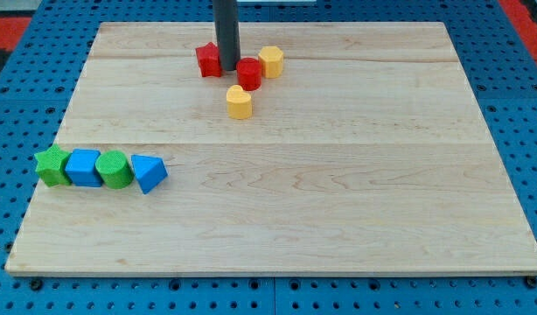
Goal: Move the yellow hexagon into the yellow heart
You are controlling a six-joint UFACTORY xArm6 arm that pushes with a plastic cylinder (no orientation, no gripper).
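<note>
Yellow hexagon (271, 61): tabletop (338, 192), top centre, touching red block (248, 73). Yellow heart (240, 102): below-left of it. My tip (228, 68), a bare rod holding nothing: left of hexagon, between two red blocks.

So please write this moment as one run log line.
tip between red blocks | yellow hexagon apart from yellow heart | not yet joined

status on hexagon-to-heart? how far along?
Done: nothing yet; the yellow hexagon sits apart from the yellow heart, up and to the view's right of it. In hand: my tip is between two red blocks, left of the hexagon. Left: get behind the hexagon and push it down-left into the heart.
</note>
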